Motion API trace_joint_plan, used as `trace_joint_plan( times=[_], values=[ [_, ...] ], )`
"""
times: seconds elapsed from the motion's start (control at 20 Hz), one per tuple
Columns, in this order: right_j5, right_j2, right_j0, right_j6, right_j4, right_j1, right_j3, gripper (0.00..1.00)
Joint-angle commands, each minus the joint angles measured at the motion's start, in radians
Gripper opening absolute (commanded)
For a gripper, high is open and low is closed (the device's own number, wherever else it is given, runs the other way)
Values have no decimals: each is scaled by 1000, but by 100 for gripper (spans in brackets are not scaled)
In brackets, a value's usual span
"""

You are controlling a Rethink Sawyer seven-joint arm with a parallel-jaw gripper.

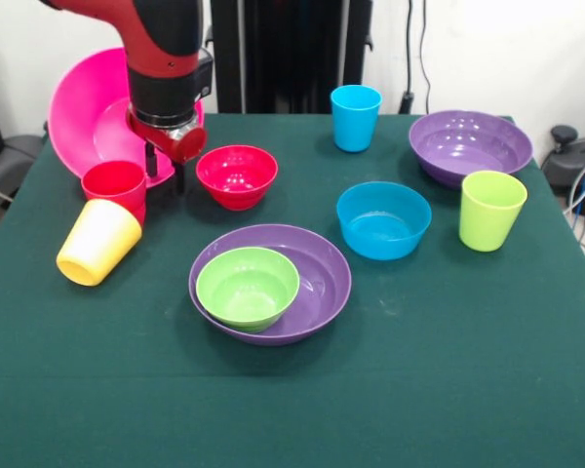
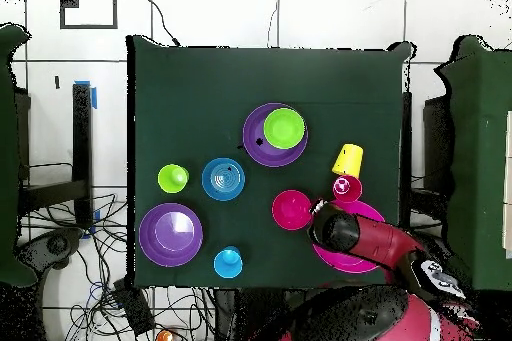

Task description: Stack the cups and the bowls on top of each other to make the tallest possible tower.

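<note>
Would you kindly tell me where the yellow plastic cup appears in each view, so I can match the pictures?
Front view: the yellow plastic cup lies tipped over at the left, just in front of the red plastic cup.
Overhead view: the cup is at the right, just above the red cup.
Shared landmark: the small green bowl inside a purple bowl.

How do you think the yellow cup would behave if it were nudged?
The yellow cup lies on its side, so it would probably roll, curving because it tapers. It looks like light, glossy plastic and may slip. The red cup close beside it could block it.
</note>
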Motion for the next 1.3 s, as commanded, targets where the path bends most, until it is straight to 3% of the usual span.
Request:
trace_joint_plan(
  times=[0.05,0.55,0.9,1.3],
  values=[
    [-45,68,6,0,-74,138,-68,0],
    [-1,56,39,19,-43,124,-90,0],
    [174,18,107,29,14,-25,-39,0],
    [159,50,101,34,11,-35,-49,0]
  ],
)
